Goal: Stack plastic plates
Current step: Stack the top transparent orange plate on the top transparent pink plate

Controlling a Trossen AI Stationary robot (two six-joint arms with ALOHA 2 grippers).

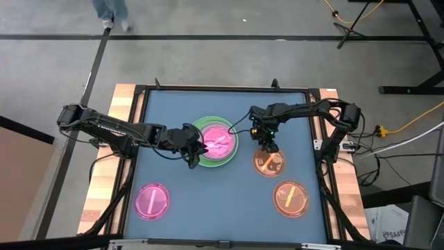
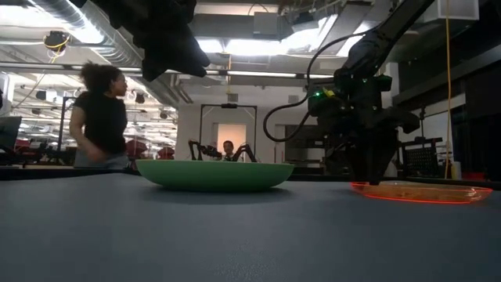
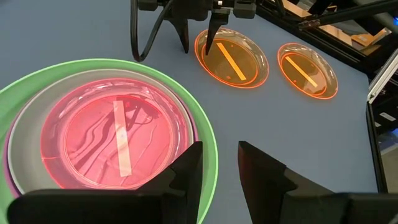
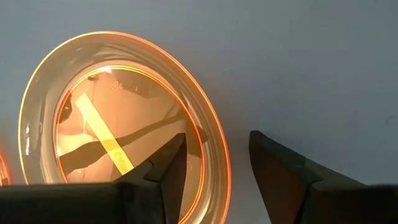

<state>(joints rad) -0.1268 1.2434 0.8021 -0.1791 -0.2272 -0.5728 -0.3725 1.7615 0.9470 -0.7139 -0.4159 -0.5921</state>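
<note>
A stack stands mid-table: the bright green plate (image 1: 207, 122) (image 2: 213, 174) at the bottom, a purple sliver (image 3: 6, 180), a pale grey plate (image 3: 74, 81) and a pink plate (image 3: 112, 134) on top. My left gripper (image 1: 196, 155) (image 3: 219, 163) hangs open above the stack's near-left rim, well clear of it. My right gripper (image 1: 266, 147) (image 4: 217, 137) is open, low over an orange plate (image 1: 269, 164) (image 4: 118, 118) that lies flat on the table. A second orange plate (image 1: 291, 198) and a second pink plate (image 1: 151, 201) lie apart near the front. My right gripper comes from above, pointing down, at the orange plate's far rim (image 4: 214, 155). One finger (image 4: 171, 162) stands inside the rim and the other (image 4: 273, 162) outside it. I cannot tell whether either finger touches the plate, which lies flat on the table.
The blue table top (image 1: 229, 208) lies bare between the front plates. A wooden border and black frame (image 1: 139, 104) run around it. A person (image 2: 102, 117) stands beyond the far edge, and another sits farther back.
</note>
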